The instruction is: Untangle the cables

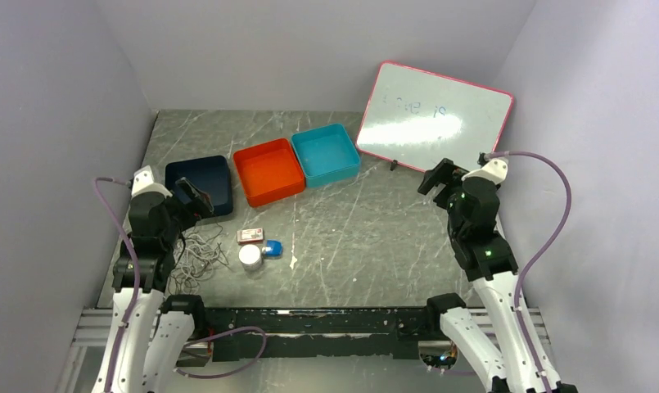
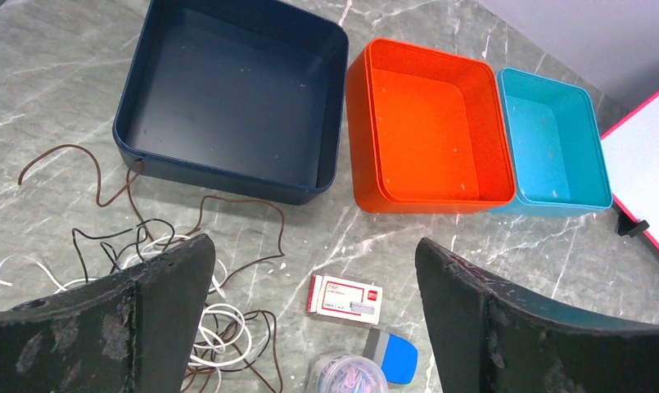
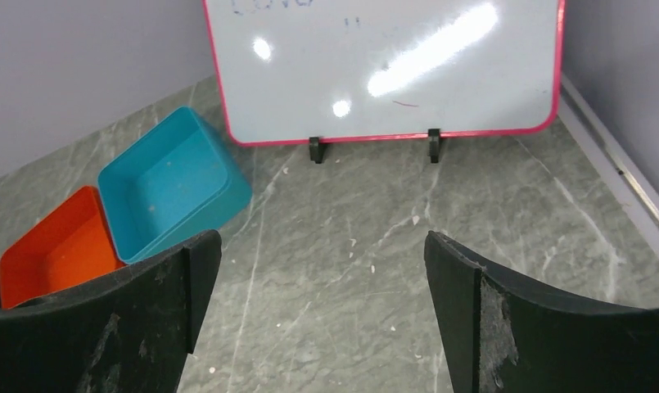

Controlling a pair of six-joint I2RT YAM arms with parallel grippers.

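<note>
The cables (image 1: 196, 254) lie in a loose tangle of thin white, black and brown loops on the table's left side, just in front of the navy bin. In the left wrist view the cables (image 2: 227, 321) spread under and beside my left finger. My left gripper (image 1: 196, 199) hangs open above them, near the navy bin's front edge, with nothing between its fingers (image 2: 158, 319). My right gripper (image 1: 437, 176) stands open over bare table on the right, far from the cables, also holding nothing.
A navy bin (image 1: 183, 173), an orange bin (image 1: 255, 157) and a teal bin (image 1: 314, 139) stand in a row at the back. A whiteboard (image 1: 432, 117) leans at the back right. A small red-and-white box (image 1: 250, 236), a blue eraser (image 1: 273, 248) and a round tub of clips (image 1: 250, 256) sit beside the cables.
</note>
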